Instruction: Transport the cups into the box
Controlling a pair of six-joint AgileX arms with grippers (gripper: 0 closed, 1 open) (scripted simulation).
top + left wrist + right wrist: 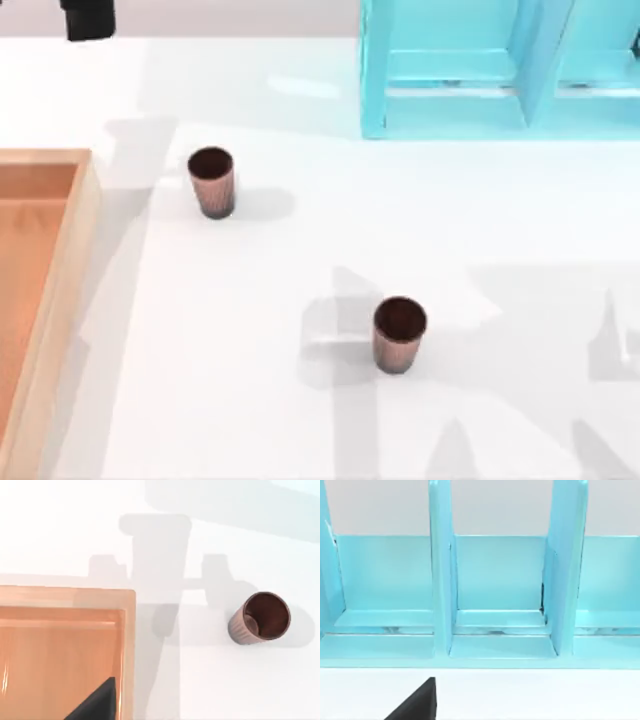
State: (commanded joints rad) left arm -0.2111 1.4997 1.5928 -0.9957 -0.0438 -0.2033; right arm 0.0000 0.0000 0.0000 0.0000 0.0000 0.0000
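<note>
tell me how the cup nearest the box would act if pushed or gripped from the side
The cup stands upright and narrows toward its base, so a push near the rim would probably tip it rather than slide it. Once down, its round tapered shape would likely roll in a curve. Its ribbed sides should give an end effector some grip.

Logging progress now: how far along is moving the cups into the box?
Nothing is done yet. Both cups stand upright on the white table: one cup near the box, the other cup mid-table. Neither is held. Both remain to be carried into the box.
</note>
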